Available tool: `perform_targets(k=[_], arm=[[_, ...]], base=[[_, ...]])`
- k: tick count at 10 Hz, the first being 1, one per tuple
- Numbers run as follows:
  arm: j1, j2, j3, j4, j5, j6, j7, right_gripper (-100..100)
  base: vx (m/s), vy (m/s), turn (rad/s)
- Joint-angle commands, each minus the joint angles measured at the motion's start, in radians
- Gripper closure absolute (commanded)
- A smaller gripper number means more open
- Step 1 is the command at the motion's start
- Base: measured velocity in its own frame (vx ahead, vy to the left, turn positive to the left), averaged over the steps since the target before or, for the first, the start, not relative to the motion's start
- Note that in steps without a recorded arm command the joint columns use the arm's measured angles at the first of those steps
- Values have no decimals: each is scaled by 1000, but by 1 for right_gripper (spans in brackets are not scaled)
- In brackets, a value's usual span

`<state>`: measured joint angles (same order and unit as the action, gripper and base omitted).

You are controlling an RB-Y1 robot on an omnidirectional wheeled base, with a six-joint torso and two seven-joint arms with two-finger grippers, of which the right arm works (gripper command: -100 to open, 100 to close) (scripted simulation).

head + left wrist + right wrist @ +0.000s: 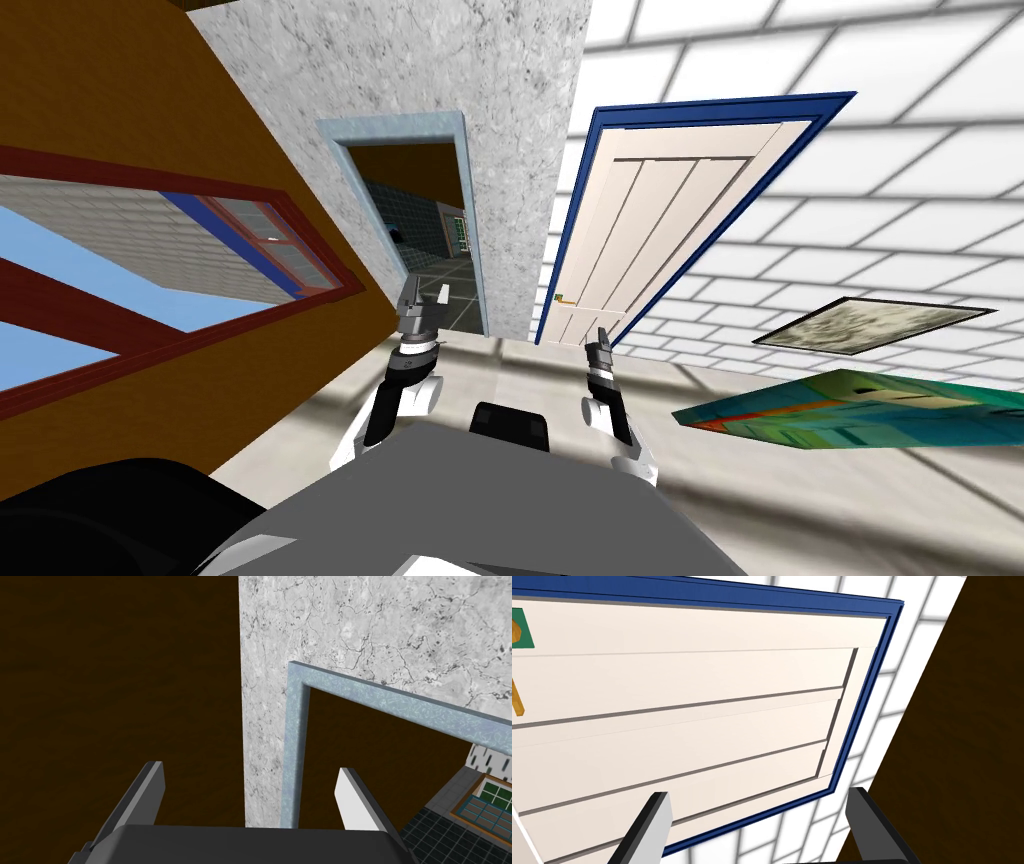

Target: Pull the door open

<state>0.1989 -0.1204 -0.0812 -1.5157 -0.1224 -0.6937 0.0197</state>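
Far ahead, right of centre: one cream panelled door (650, 240) in a dark blue frame (585, 190), set in the white tiled wall (900, 150). Count: 1 door, 1 handle, 1 open doorway, 1 window, 2 pictures, 2 grippers.

Door: three long recessed panels and a plain cream face, lying flush within its frame. One golden lever handle (560, 298) sits on a small green plate (522, 628) at the door's left edge.

Right gripper (603, 340): near side of the door and apart from it, just right of the handle in the head view. Its fingers stand spread with nothing between them, and its wrist camera faces the door panels. Pale floor (500, 365) lies between it and the door.

Left gripper (428, 298): fingers likewise spread and empty, raised before the open doorway with the pale blue-grey frame (400, 125), which is left of the door. A marbled grey wall (500, 100) separates doorway and door.

Surroundings: an orange-brown wall (120, 90) at left carries the red-framed window (150, 330). At right, on the tiled wall, hang a grey-beige picture (870, 325) and nearer, a teal-green picture (850, 405).
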Motion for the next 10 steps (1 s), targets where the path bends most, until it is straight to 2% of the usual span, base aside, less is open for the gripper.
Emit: perform_targets(k=[1,2,3,5,6,10], arm=[[-21,-1,-7,50,0,-8,-2,-100],[-35,-3,-12,78,-1,-13,-4,-100],[-35,-3,-12,90,-1,-13,-4,-100],[-62,-6,-22,149,-2,-23,-8,-100],[-62,-6,-22,162,-2,-23,-8,-100],[-116,-13,-43,303,-5,-44,-15,-100]], base=[[65,-56,136],[92,-52,112],[60,-37,20],[60,-47,85],[51,-37,46],[68,-56,102]])
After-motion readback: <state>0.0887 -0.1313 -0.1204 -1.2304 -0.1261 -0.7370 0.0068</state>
